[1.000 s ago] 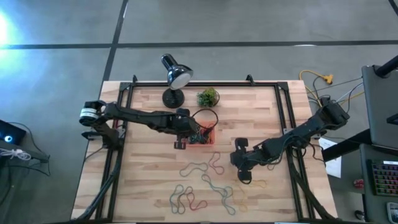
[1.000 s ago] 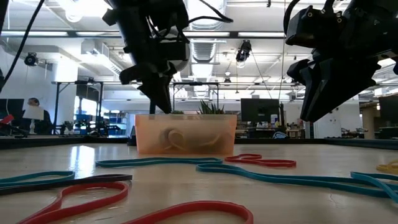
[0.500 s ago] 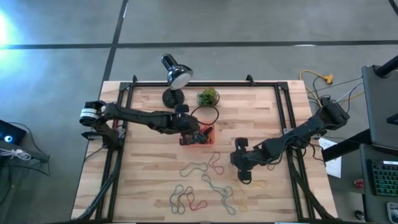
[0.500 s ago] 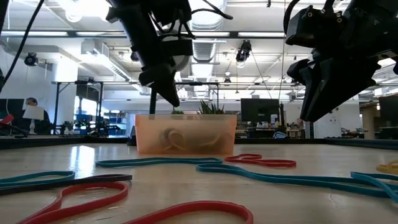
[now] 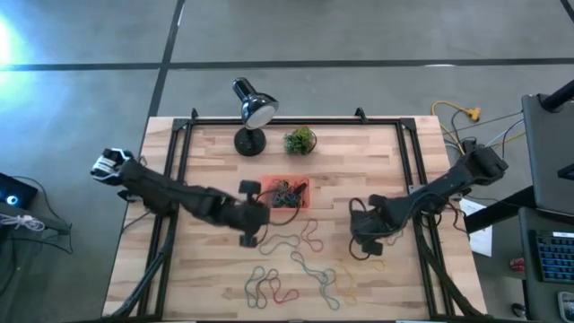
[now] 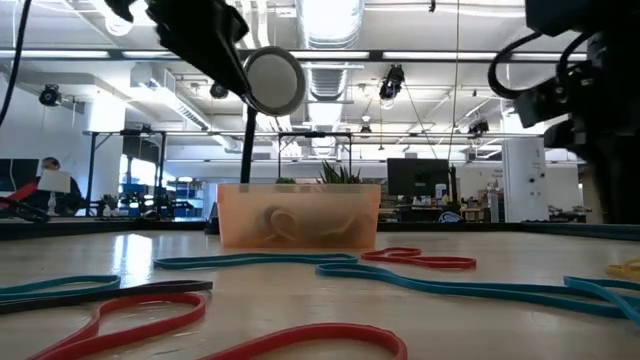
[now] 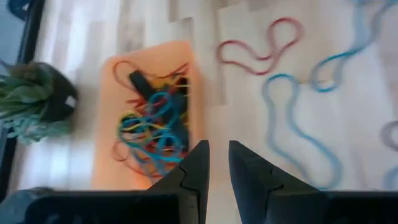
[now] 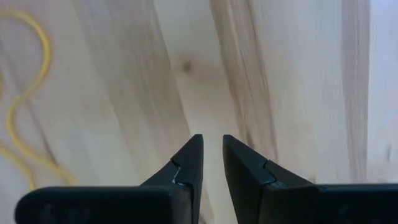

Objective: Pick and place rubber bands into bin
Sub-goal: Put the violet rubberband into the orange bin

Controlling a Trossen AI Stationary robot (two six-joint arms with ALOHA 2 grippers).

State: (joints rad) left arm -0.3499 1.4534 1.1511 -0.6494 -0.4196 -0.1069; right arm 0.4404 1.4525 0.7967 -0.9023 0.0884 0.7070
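The orange-red bin (image 5: pixel 289 194) rests flat on the table and holds a tangle of bands (image 7: pixel 152 134). Loose rubber bands lie flat on the wood nearer the near edge: a red one (image 5: pixel 310 235), teal ones (image 5: pixel 282 242), a cluster (image 5: pixel 269 287) and yellow ones (image 5: pixel 372 265). My left gripper (image 5: pixel 257 217) hovers beside the bin's near left corner and points toward the table's right. Its fingers (image 7: pixel 219 162) stand a narrow gap apart and hold nothing. My right gripper (image 5: pixel 359 240) hangs over bare wood beside a yellow band (image 8: pixel 18 93); it is also narrowly open (image 8: pixel 212 155) and holds nothing.
A black desk lamp (image 5: pixel 251 112) and a small potted plant (image 5: pixel 300 140) stand by the far edge behind the bin. Black rails (image 5: pixel 179 170) run along the table's left and right sides. Bare wood lies between the bin and my right gripper.
My left gripper has left its place over the bin, where it pointed down, and swung toward the near edge and left, now slanting down beside the bin's near left corner. My right gripper has shifted a little toward the table's right.
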